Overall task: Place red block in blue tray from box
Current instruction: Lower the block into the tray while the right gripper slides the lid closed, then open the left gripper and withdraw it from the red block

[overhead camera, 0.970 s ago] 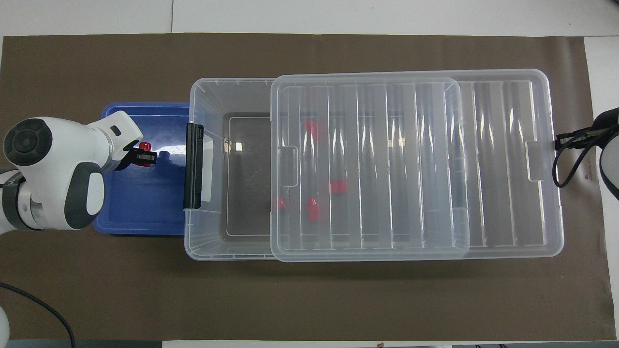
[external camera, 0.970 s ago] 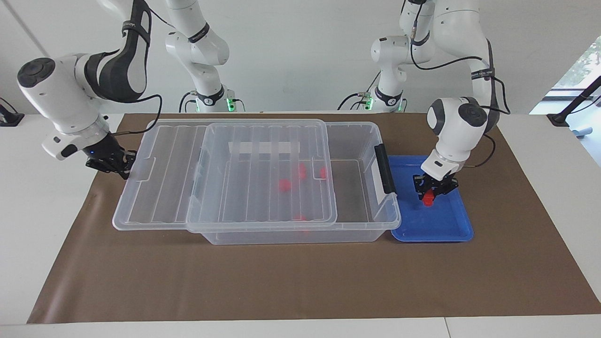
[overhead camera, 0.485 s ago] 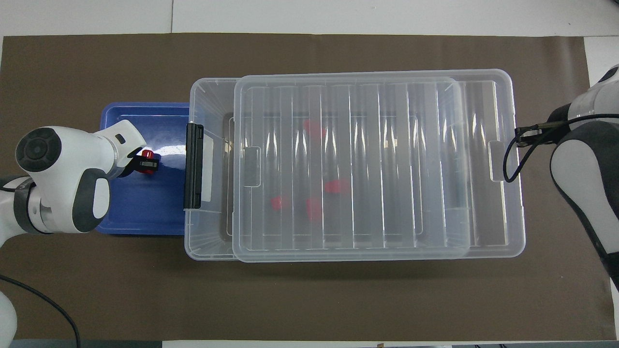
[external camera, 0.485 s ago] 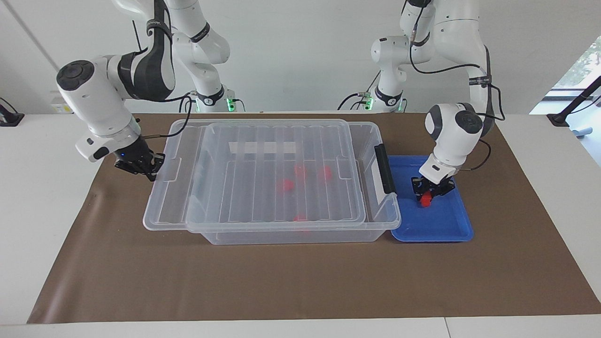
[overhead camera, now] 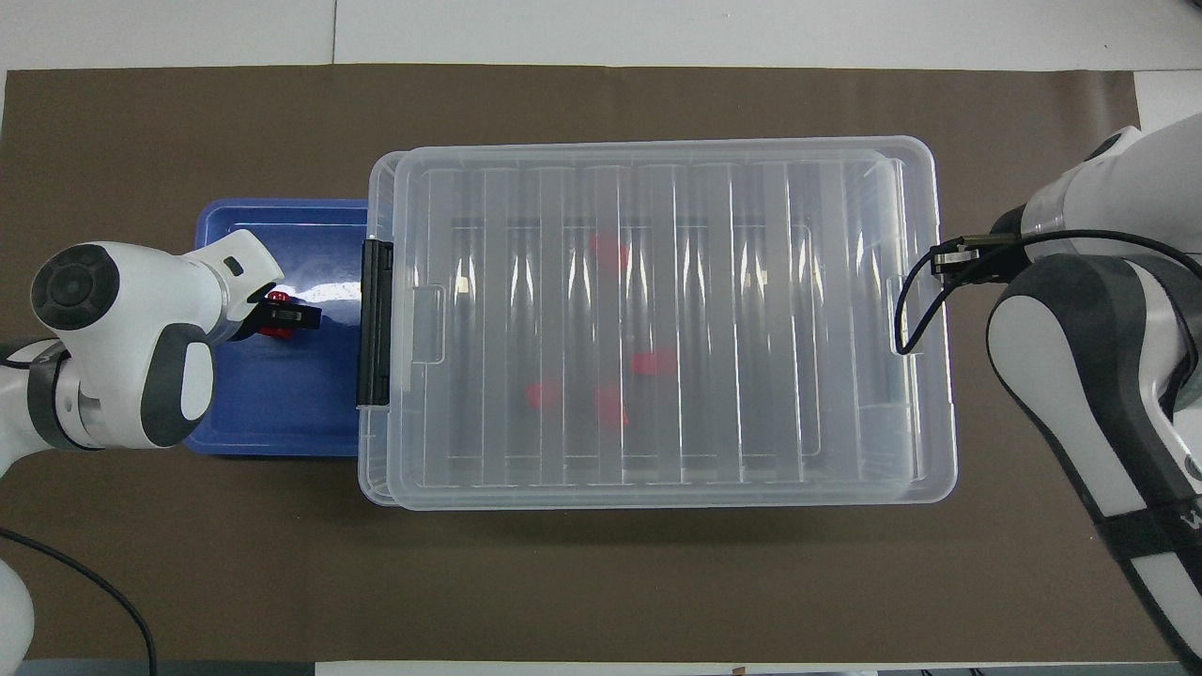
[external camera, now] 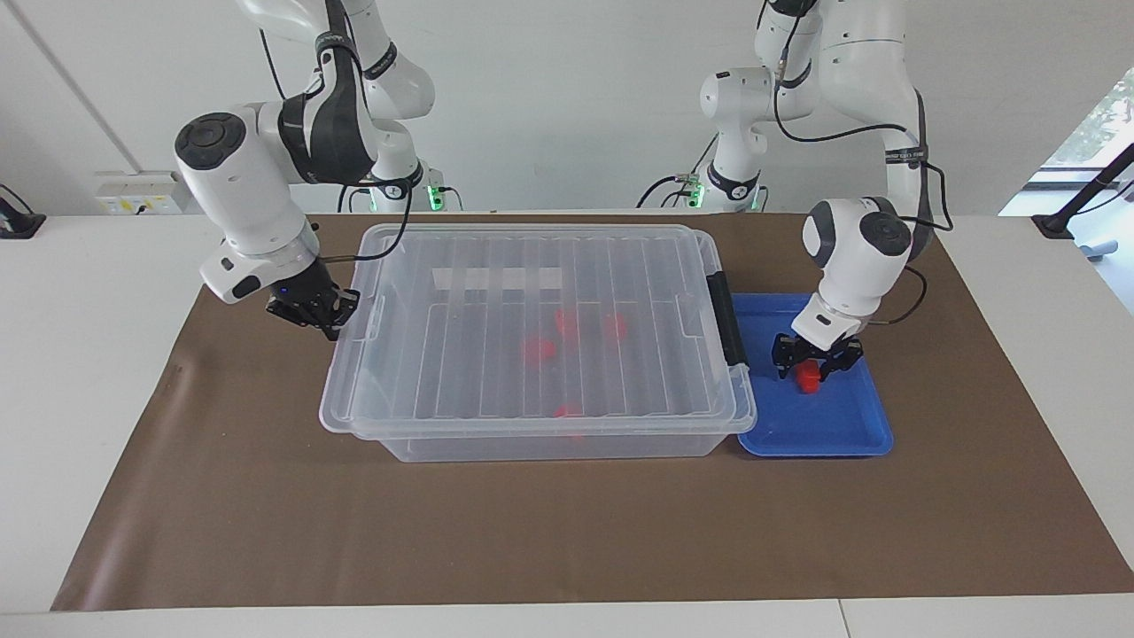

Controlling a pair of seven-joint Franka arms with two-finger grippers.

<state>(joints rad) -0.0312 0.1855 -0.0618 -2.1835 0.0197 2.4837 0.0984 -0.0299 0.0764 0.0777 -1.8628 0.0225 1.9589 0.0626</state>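
Observation:
A red block (external camera: 807,377) lies low in the blue tray (external camera: 833,425), which stands against the box at the left arm's end of the table. My left gripper (external camera: 810,361) is straight over this block with its fingers spread to either side of it. The block also shows in the overhead view (overhead camera: 276,314) under the left gripper (overhead camera: 282,317). The clear box (external camera: 549,443) holds several more red blocks (external camera: 538,348), seen through its ribbed lid (external camera: 496,292). My right gripper (external camera: 321,315) is shut on the lid's end edge.
The lid covers nearly the whole box (overhead camera: 376,479) and lies slightly askew on it. A dark clip handle (external camera: 728,319) sits at the box's end next to the tray. Brown paper (external camera: 567,532) covers the table around both.
My right gripper has slid the lid toward the left arm's end until it covers the box. My left gripper has spread its fingers around the red block in the tray.

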